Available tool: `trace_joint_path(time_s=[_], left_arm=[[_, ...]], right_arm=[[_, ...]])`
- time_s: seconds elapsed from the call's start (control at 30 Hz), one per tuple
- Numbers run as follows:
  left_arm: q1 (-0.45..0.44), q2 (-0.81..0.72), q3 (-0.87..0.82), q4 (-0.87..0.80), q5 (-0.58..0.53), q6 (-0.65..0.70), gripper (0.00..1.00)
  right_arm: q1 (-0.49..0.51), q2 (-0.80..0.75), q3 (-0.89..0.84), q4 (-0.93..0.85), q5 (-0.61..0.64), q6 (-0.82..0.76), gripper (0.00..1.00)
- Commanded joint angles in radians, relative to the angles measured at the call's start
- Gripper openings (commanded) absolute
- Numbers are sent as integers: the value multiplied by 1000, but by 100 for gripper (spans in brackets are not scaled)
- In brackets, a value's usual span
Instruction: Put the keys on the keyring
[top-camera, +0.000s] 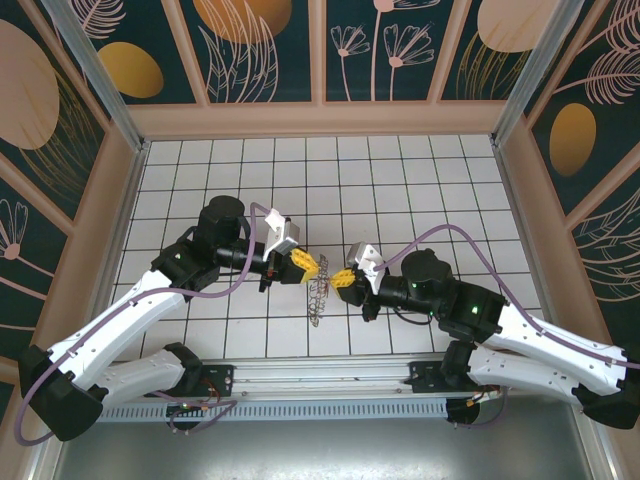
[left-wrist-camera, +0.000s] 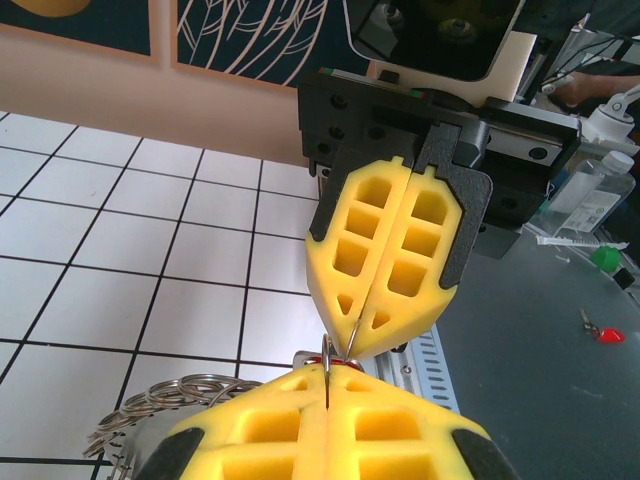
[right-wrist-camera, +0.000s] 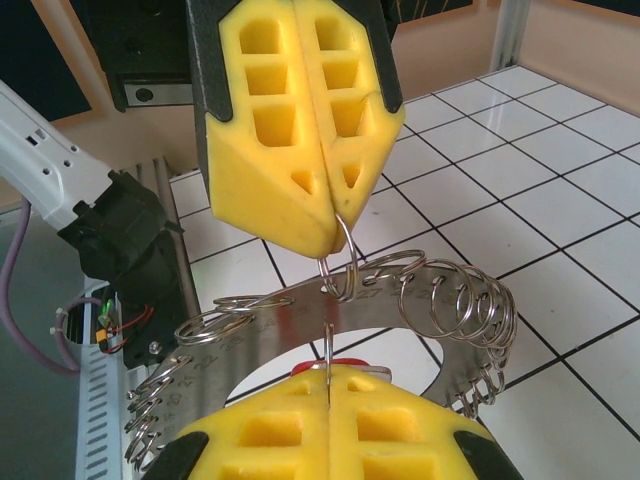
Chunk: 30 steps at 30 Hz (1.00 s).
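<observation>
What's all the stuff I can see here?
keyring: one, grey metal with many small rings, between the jaws
keys: one, red tag, at the right arm's jaw tips
floor: one, white tiles, under everything
walls: several, dark blue with leaf patterns, around the floor
small red thing: one, on the grey bench
left arm: one, white and black; yellow jaws shut on a keyring loop
right arm: one, white and black; yellow jaws shut on the keys
</observation>
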Motion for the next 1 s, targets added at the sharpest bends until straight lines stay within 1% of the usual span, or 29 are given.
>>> trace_joint_path(time_s=[0.0,0.77,0.97], left_arm=[[-5,2,0,23,13,9,0],[-5,1,2,20,11,13,0],[-4,3,2,20,14,13,0]], right_arm=[[-9,-2,0,29,-13,7,0],[-35,11,3,70,-56,-2,0],[-35,6,5,66,-50,-4,0]])
